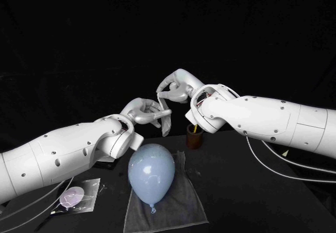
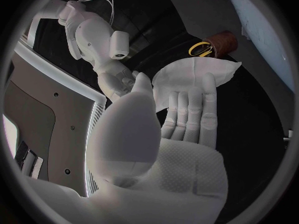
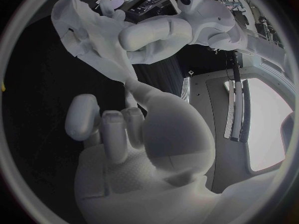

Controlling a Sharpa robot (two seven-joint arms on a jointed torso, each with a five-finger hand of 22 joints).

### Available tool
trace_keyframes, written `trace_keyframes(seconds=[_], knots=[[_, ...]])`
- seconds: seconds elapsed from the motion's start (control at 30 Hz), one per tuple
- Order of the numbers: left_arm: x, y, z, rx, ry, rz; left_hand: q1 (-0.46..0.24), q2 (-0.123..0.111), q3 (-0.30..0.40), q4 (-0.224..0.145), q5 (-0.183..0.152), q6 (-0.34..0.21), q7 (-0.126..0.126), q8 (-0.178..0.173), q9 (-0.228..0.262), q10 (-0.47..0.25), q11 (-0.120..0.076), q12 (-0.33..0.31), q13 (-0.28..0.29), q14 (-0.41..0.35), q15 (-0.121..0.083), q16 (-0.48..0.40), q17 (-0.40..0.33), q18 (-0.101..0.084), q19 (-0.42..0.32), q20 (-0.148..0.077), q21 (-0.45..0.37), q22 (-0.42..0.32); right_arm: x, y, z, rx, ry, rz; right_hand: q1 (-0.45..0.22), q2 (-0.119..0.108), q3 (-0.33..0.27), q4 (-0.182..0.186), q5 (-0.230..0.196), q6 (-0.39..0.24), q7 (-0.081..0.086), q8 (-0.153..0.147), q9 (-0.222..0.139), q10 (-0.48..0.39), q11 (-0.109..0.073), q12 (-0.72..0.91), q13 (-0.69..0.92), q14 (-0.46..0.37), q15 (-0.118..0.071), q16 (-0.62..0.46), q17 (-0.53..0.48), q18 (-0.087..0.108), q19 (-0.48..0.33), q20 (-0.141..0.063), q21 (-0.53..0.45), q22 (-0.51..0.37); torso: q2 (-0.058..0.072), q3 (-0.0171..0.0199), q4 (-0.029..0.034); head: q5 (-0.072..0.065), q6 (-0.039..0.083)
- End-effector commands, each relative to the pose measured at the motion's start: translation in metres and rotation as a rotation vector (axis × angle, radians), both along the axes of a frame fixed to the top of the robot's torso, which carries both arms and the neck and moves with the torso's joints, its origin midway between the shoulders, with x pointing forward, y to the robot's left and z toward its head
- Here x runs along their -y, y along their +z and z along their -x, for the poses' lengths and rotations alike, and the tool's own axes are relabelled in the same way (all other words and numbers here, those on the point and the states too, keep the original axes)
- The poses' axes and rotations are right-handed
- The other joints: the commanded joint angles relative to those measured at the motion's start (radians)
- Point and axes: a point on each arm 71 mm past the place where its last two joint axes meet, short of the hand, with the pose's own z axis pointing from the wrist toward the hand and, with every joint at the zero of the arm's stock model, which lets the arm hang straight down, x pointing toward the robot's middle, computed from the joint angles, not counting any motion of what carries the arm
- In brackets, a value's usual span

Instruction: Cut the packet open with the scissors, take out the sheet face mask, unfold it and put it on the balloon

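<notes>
Gripped in the fingers of the right hand [image 1: 176,87], one mask [image 1: 166,122] up off the table [image 1: 266,204], one balloon [image 1: 150,172] on one grey cloth [image 1: 175,209] below, one cup [image 1: 194,139] with one scissors [image 2: 199,48] behind, one packet [image 1: 75,196] flat beside cloth

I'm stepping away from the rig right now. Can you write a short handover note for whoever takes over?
Hands: left hand and right hand are both raised, the right holding the sheet mask between its fingers.
Things: balloon lies on the grey cloth; scissors stand in the brown cup behind it; packet lies by the left arm.
Done: mask is out.
Left: finish unfolding, then lay it on the balloon.
</notes>
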Motion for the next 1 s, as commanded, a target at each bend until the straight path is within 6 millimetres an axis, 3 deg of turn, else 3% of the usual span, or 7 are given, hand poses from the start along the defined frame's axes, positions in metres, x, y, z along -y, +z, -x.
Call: trace_keyframes(seconds=[0.03, 0.13, 0.2, 0.3, 0.33, 0.53, 1.0], knots=[[0.000, 0.001, 0.000, 0.007, 0.005, 0.010, 0.071, 0.061, 0.042, -0.018, 0.003, 0.010, 0.031, 0.011, -0.009, 0.009, -0.005, 0.006, -0.002, 0.006, -0.007, 0.005, -0.004, 0.014, 0.008, -0.003, -0.006, -0.001, 0.000, 0.000, -0.001, 0.007, -0.004, 0.010, 0.004, 0.001, 0.005, 0.000, 0.002, 0.005, -0.001, 0.004, 0.009, 0.038, -0.005, 0.000, 0.136, 0.074, -0.006, 0.004, 0.194, 0.000, 0.004, 0.001, 0.002, 0.001, 0.000, 0.0003, 0.0001, -0.001, -0.001], [0.000, 0.001, 0.001, 0.005, -0.006, 0.014, 0.211, 0.133, 0.149, -0.052, 0.002, 0.048, 0.003, 0.006, -0.046, 0.023, -0.030, -0.026, -0.027, 0.000, -0.030, -0.006, -0.014, 0.015, 0.004, -0.023, 0.004, 0.006, 0.002, -0.001, -0.003, 0.009, -0.012, 0.011, 0.004, 0.001, 0.005, 0.000, 0.002, 0.005, -0.001, 0.004, 0.009, 0.038, -0.005, 0.000, 0.136, 0.074, -0.006, 0.004, 0.194, 0.000, 0.004, 0.001, 0.002, 0.001, 0.000, 0.0001, 0.0002, 0.000, 0.000], [0.000, 0.002, 0.001, 0.005, -0.012, 0.016, 0.245, 0.136, 0.190, -0.058, 0.002, 0.066, 0.001, -0.006, -0.069, 0.038, -0.034, -0.048, -0.044, -0.005, -0.037, -0.016, -0.020, 0.012, -0.006, -0.034, 0.017, 0.016, 0.004, -0.001, -0.004, 0.010, -0.018, 0.012, 0.004, 0.001, 0.006, 0.000, 0.002, 0.005, -0.001, 0.004, 0.009, 0.038, -0.005, -0.002, 0.135, 0.074, -0.006, 0.003, 0.193, 0.000, 0.004, 0.001, 0.001, 0.000, 0.000, -0.0003, 0.0001, 0.000, -0.001], [0.000, 0.002, 0.002, 0.009, -0.025, 0.024, 0.271, 0.100, 0.385, -0.060, 0.001, 0.154, -0.004, -0.052, -0.160, 0.109, -0.047, -0.125, -0.103, 0.014, -0.044, -0.054, -0.050, 0.004, -0.078, -0.057, 0.120, 0.097, 0.008, -0.001, -0.006, 0.012, -0.029, 0.013, 0.004, 0.001, 0.006, 0.000, 0.002, 0.005, -0.001, 0.004, 0.009, 0.038, -0.005, -0.002, 0.135, 0.074, -0.006, 0.003, 0.193, 0.000, 0.004, 0.001, 0.001, 0.000, 0.000, 0.0002, 0.0002, 0.002, -0.003], [-0.001, 0.002, 0.002, 0.010, -0.028, 0.026, 0.271, 0.099, 0.392, -0.061, 0.002, 0.158, -0.005, -0.052, -0.162, 0.111, -0.047, -0.126, -0.105, 0.015, -0.047, -0.055, -0.051, 0.002, -0.081, -0.055, 0.124, 0.100, 0.009, -0.001, -0.007, 0.013, -0.031, 0.013, 0.004, 0.001, 0.006, 0.000, 0.002, 0.005, -0.001, 0.004, 0.009, 0.038, -0.005, -0.002, 0.135, 0.074, -0.006, 0.003, 0.193, 0.000, 0.004, 0.001, 0.001, 0.000, 0.000, 0.0002, 0.0002, 0.002, -0.003], [-0.002, 0.003, 0.003, 0.012, -0.047, 0.045, 0.156, 0.033, 0.648, -0.109, 0.002, 0.210, -0.010, -0.079, -0.223, 0.134, -0.048, -0.143, -0.121, 0.044, -0.047, -0.079, -0.072, 0.004, -0.141, -0.049, 0.214, 0.171, 0.012, -0.001, -0.009, 0.013, -0.039, 0.016, 0.004, 0.001, 0.006, 0.000, 0.002, 0.005, -0.001, 0.004, 0.009, 0.038, -0.005, -0.002, 0.135, 0.074, -0.006, 0.003, 0.193, 0.000, 0.004, 0.001, 0.001, 0.000, 0.000, 0.0001, -0.0004, 0.001, -0.003], [-0.001, 0.003, 0.006, -0.005, -0.102, 0.062, -0.039, 0.060, 0.777, -0.182, 0.000, 0.222, -0.010, -0.092, -0.265, 0.145, -0.041, -0.149, -0.128, 0.048, -0.035, -0.062, -0.064, 0.013, -0.150, -0.026, 0.212, 0.169, 0.018, -0.002, -0.013, 0.007, -0.051, 0.023, 0.004, 0.001, 0.006, 0.000, 0.002, 0.005, -0.001, 0.004, 0.009, 0.038, -0.005, -0.002, 0.135, 0.074, -0.006, 0.003, 0.193, 0.000, 0.004, 0.001, 0.001, 0.000, 0.001, 0.0004, -0.0002, 0.003, -0.005]])
